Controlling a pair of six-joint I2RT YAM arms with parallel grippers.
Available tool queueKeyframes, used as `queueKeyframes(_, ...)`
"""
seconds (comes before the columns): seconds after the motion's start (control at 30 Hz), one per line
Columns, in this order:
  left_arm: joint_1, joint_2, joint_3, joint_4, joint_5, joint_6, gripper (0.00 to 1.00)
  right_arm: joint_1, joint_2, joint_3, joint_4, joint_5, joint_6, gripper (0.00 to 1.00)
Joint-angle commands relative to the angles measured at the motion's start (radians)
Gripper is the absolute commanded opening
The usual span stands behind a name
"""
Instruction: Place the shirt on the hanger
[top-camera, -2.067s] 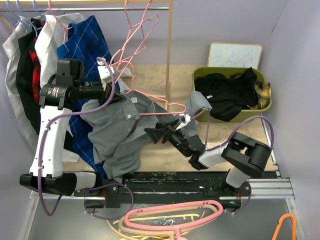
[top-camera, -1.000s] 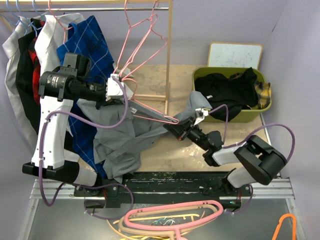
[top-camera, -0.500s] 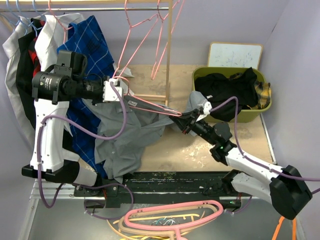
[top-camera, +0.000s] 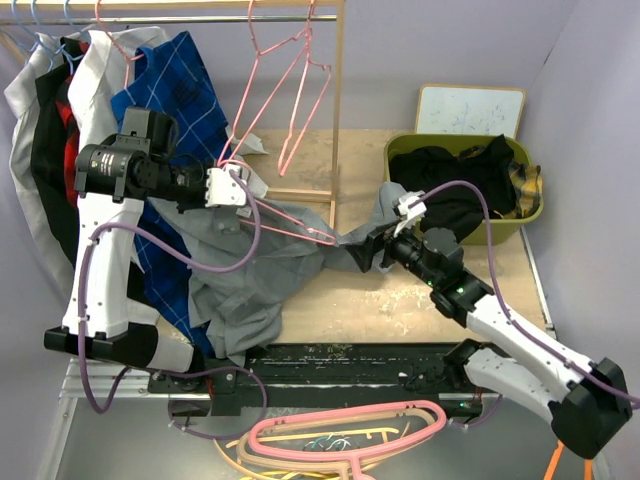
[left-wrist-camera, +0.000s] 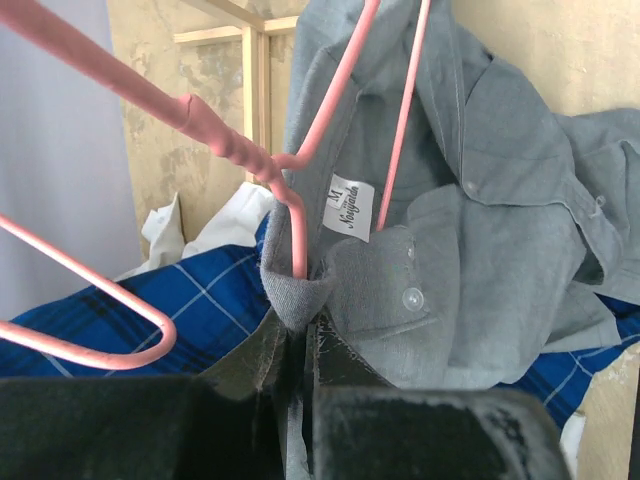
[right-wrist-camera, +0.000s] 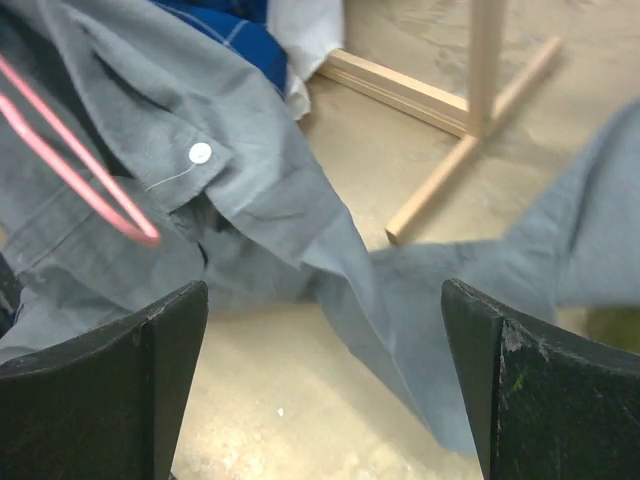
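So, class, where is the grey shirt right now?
In the top view the grey shirt lies left of centre, collar pinched in the left pincer, a sleeve trailing toward the green bin.

Both arms wear white moulded shells joined by black cylindrical motor housings. The left arm (top-camera: 95, 270) and the right arm (top-camera: 520, 345) each trail a lilac cable (top-camera: 160, 243) in loose loops. The right gripper (right-wrist-camera: 320, 300) has blocky matt-black fingers (right-wrist-camera: 100, 390).

grey shirt (top-camera: 270, 270): 1 | green bin (top-camera: 392, 160): 1 | whiteboard (top-camera: 470, 110): 1 | arms (top-camera: 95, 270) (top-camera: 510, 335): 2
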Motion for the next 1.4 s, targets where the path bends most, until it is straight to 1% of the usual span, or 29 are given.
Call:
queueKeyframes(0.0,0.004,-0.048,-0.030,0.011,-0.028,0.032,0.00,-0.005,-0.188,-0.013,-0.110,0.168,0.101,1.00)
queueKeyframes(0.03,0.004,-0.053,-0.044,0.011,-0.031,0.036,0.00,-0.005,-0.242,-0.028,-0.097,0.169,0.092,1.00)
queueKeyframes(0.07,0.004,-0.059,-0.057,0.011,-0.035,0.038,0.00,-0.005,-0.301,-0.042,-0.064,0.134,0.079,1.00)
queueKeyframes(0.13,-0.001,-0.066,-0.088,0.011,-0.042,0.041,0.00,-0.007,-0.375,-0.076,0.067,-0.005,0.063,1.00)
queueKeyframes(0.17,-0.006,-0.072,-0.101,0.011,-0.045,0.042,0.00,-0.006,-0.373,-0.085,0.153,-0.102,0.057,1.00)
queueKeyframes(0.23,-0.018,-0.079,-0.124,0.011,-0.042,0.038,0.00,-0.005,-0.286,-0.062,0.258,-0.221,0.034,1.00)
queueKeyframes(0.33,-0.038,-0.087,-0.154,0.011,-0.035,0.028,0.00,-0.004,-0.065,0.035,0.326,-0.400,0.023,1.00)
queueKeyframes(0.4,-0.045,-0.091,-0.167,0.011,-0.027,0.023,0.00,-0.002,0.053,0.073,0.400,-0.434,0.032,1.00)
queueKeyframes(0.47,-0.049,-0.096,-0.177,0.011,-0.020,0.018,0.00,-0.001,0.126,0.118,0.448,-0.451,0.035,0.99)
queueKeyframes(0.6,-0.052,-0.099,-0.192,0.013,-0.017,0.013,0.00,0.009,0.247,0.220,0.433,-0.525,0.019,0.90)
queueKeyframes(0.73,-0.053,-0.094,-0.201,0.013,-0.018,0.010,0.00,0.031,0.320,0.278,0.405,-0.585,0.015,0.84)
queueKeyframes(0.9,-0.055,-0.086,-0.204,0.018,-0.015,0.003,0.00,0.106,0.383,0.308,0.361,-0.629,-0.013,0.83)
queueKeyframes(1.03,-0.055,-0.080,-0.200,0.017,-0.004,-0.006,0.00,0.157,0.426,0.329,0.324,-0.589,-0.059,0.83)
queueKeyframes(1.07,-0.057,-0.080,-0.199,0.016,-0.002,-0.008,0.00,0.161,0.434,0.328,0.326,-0.575,-0.065,0.81)
queueKeyframes(1.1,-0.058,-0.080,-0.200,0.015,0.001,-0.008,0.00,0.161,0.442,0.323,0.338,-0.567,-0.068,0.78)
queueKeyframes(1.13,-0.060,-0.081,-0.199,0.013,0.003,-0.007,0.00,0.160,0.449,0.318,0.350,-0.559,-0.071,0.73)
queueKeyframes(1.17,-0.060,-0.082,-0.199,0.013,0.005,-0.009,0.00,0.161,0.456,0.314,0.361,-0.546,-0.072,0.66)
queueKeyframes(1.2,-0.060,-0.083,-0.198,0.013,0.006,-0.010,0.00,0.161,0.464,0.314,0.367,-0.541,-0.073,0.55)
queueKeyframes(1.23,-0.060,-0.084,-0.198,0.013,0.008,-0.011,0.00,0.160,0.471,0.320,0.366,-0.541,-0.075,0.39)
queueKeyframes(1.27,-0.060,-0.086,-0.198,0.012,0.010,-0.013,0.00,0.160,0.477,0.326,0.366,-0.540,-0.073,0.17)
queueKeyframes(1.3,-0.060,-0.086,-0.199,0.012,0.013,-0.016,0.00,0.160,0.480,0.328,0.373,-0.533,-0.063,0.00)
queueKeyframes(1.37,-0.061,-0.088,-0.200,0.013,0.021,-0.021,0.00,0.165,0.475,0.320,0.406,-0.514,-0.039,0.00)
